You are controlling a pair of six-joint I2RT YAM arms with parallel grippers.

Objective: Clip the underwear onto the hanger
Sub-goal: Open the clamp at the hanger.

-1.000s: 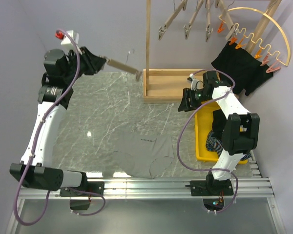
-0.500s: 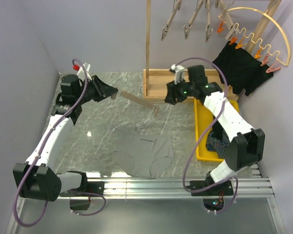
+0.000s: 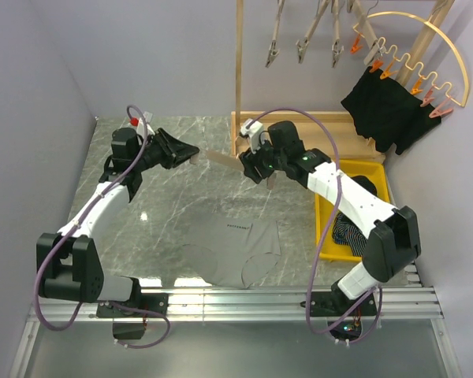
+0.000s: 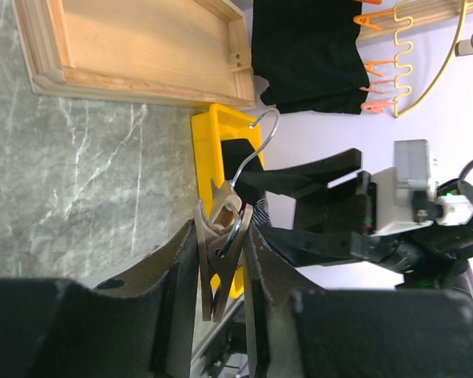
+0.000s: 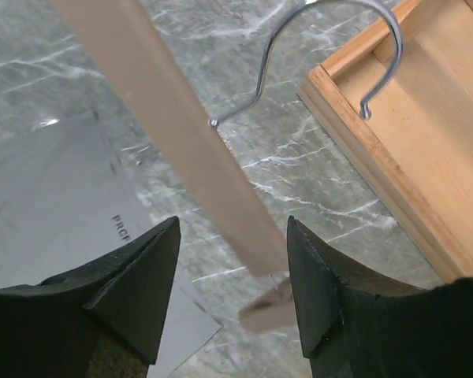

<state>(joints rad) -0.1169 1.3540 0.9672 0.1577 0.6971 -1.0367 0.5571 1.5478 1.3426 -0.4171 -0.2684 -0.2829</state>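
Note:
A wooden clip hanger (image 3: 232,164) with a metal hook is held in the air above the marble table. My left gripper (image 3: 188,153) is shut on the clip at the hanger's left end; in the left wrist view (image 4: 221,230) the clip (image 4: 219,252) sits between the fingers, with the hook (image 4: 256,150) beyond. My right gripper (image 3: 258,170) is open, its jaws straddling the hanger's right end without touching it. In the right wrist view (image 5: 232,227) the hanger bar (image 5: 197,150) and its end clip (image 5: 268,311) lie between the fingers. Grey underwear (image 3: 232,248) lies flat on the table below.
A wooden rack base (image 3: 296,135) with an upright post stands at the back, with more clip hangers (image 3: 307,35) hanging above. A yellow bin (image 3: 325,236) of clothes sits to the right. Black underwear (image 3: 382,110) hangs on a curved hanger with orange clips.
My left arm has brought the hanger down and toward the table's middle. My right gripper has moved left from beside the bin to the hanger's free end, jaws open around it.

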